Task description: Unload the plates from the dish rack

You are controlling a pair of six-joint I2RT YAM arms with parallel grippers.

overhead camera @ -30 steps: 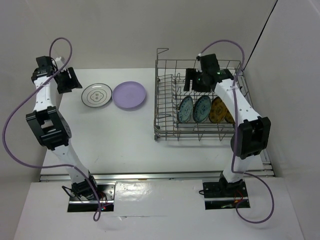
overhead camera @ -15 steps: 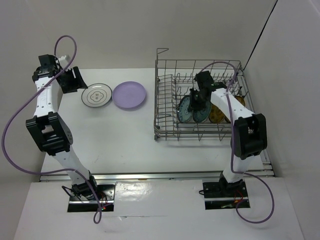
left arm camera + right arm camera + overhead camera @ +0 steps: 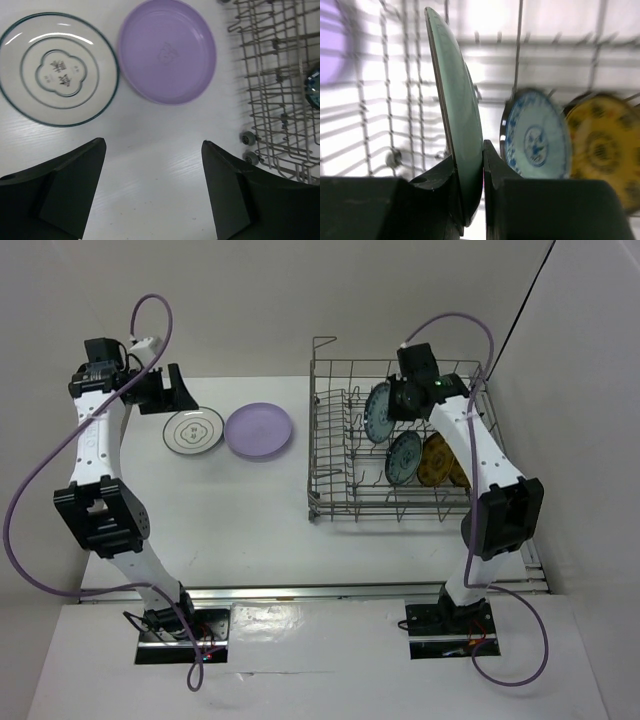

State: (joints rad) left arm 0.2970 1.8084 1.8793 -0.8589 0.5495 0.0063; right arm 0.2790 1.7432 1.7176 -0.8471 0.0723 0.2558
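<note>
**Teal plate held up over the rack by the right gripper**

The dish rack (image 3: pixel 330 455) sits on the right half of the table (image 3: pixel 250 520), its small wheels at the near-left corner showing in the left wrist view. Inside it, a standing teal plate (image 3: pixel 404 457) is upright between the tines. A mustard-yellow plate (image 3: pixel 436 458) stands just beside it on its right. A sliver of a second yellow plate (image 3: pixel 460 474) shows past the right arm, mostly hidden. In the right wrist view the teal and yellow faces appear side by side, blurred.

Two plates lie flat on the table to the left of the rack. The lavender plate (image 3: pixel 259 430) is the nearer to it, and the white plate (image 3: pixel 193 430), with a dark ring and a dark centre motif, lies on the far side of that one. Their rims are touching or very nearly so; the pictures do not settle which.

The right gripper (image 3: pixel 469 165) is closed on the upper rim of the held teal plate (image 3: pixel 378 412). One finger presses each face, and the plate stands on edge above the rack's rear-left part, higher than the plates between the tines.

The left gripper (image 3: pixel 153 150) has its jaws spread wide and nothing between them. It hangs high by the back-left edge of the white plate, not touching it.
</note>
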